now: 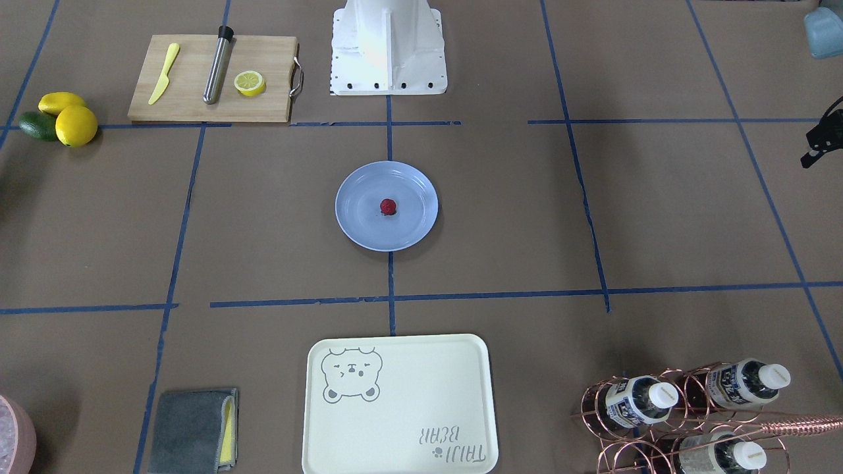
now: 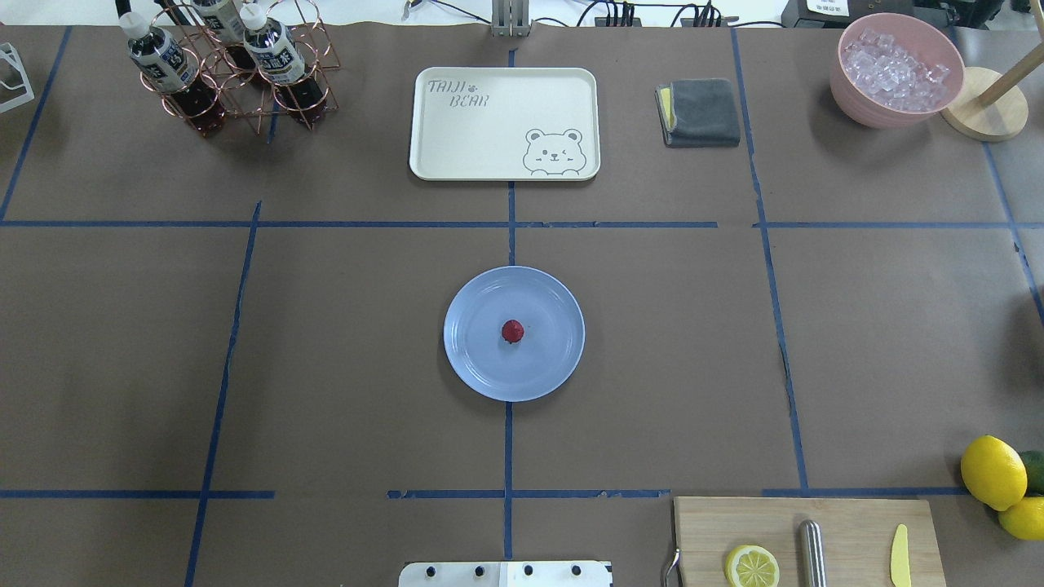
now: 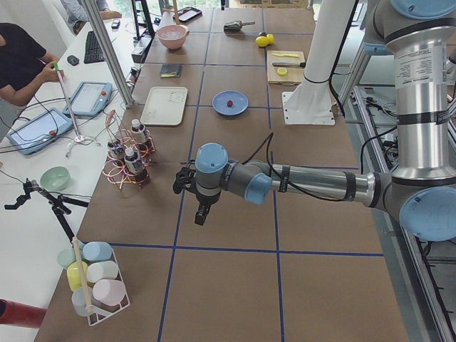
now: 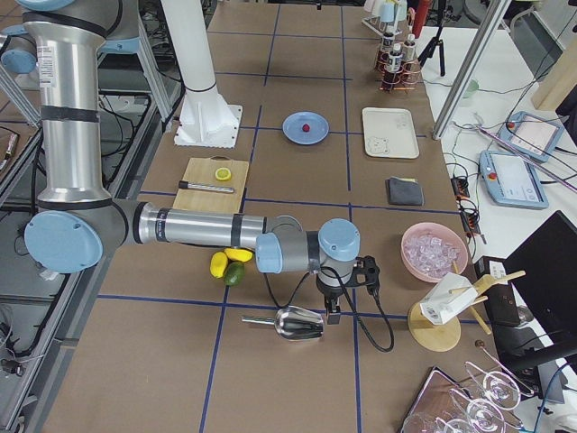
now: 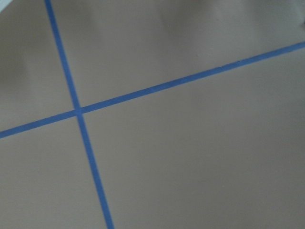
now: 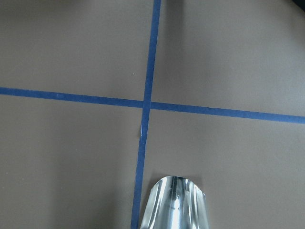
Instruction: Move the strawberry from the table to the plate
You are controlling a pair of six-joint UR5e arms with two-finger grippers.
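The strawberry [image 1: 388, 207] [image 2: 512, 331], small and dark red, lies in the middle of the round light-blue plate [image 1: 355, 227] [image 2: 477, 367] at the centre of the brown taped table [image 2: 326, 342]. Neither arm appears in the overhead view. In the exterior left view, my left gripper [image 3: 201, 216] hangs over bare table far from the plate, near the bottle rack. My right gripper [image 4: 330, 314] shows in the exterior right view, hovering beside a metal scoop [image 4: 293, 322] [image 6: 174, 202], far from the plate. I cannot tell whether either gripper is open or shut.
A cream bear-print tray [image 2: 457, 155] and a grey cloth [image 2: 700, 112] lie beyond the plate. A copper rack of bottles [image 2: 228, 69] stands far left, and a pink ice bowl [image 2: 897, 69] far right. The cutting board [image 2: 807, 542] with a lemon half and the lemons [image 2: 995, 473] sit near right.
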